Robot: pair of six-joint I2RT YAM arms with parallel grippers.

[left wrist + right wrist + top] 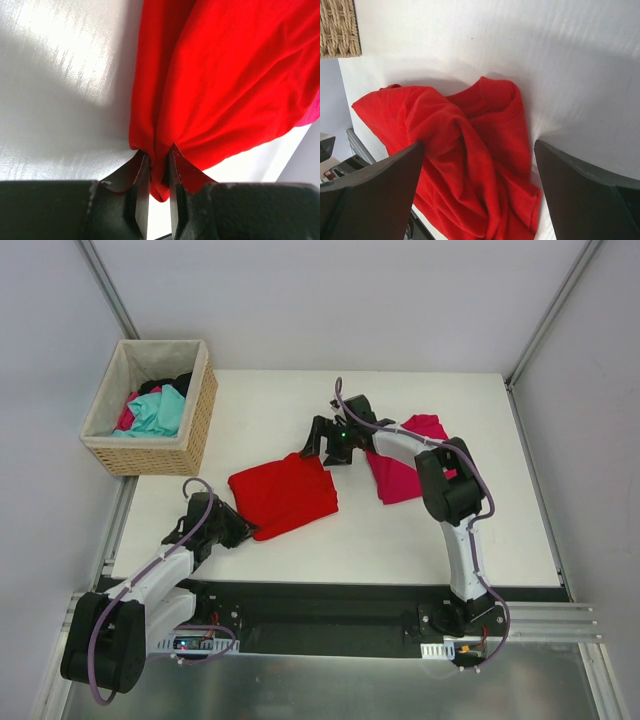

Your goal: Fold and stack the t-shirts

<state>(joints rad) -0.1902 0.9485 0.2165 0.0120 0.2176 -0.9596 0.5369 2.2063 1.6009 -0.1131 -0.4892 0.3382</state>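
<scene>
The bright red t-shirt (pixel 285 495) lies roughly folded in the middle of the table. My left gripper (pixel 238 530) is at its near left corner, shut on a pinch of the red cloth (pixel 225 75) between its fingers (pixel 159 156). My right gripper (pixel 325 447) hovers open over the shirt's far right corner, and the crumpled red cloth (pixel 470 165) shows between its wide-apart fingers (pixel 380 195). The magenta-pink t-shirt (pixel 398 472) lies folded to the right, partly hidden under the right arm.
A wicker basket (pixel 195 415) holding teal, pink and dark clothes stands at the far left corner; its corner shows in the right wrist view (pixel 340 27). The table's near edge runs just behind the left gripper.
</scene>
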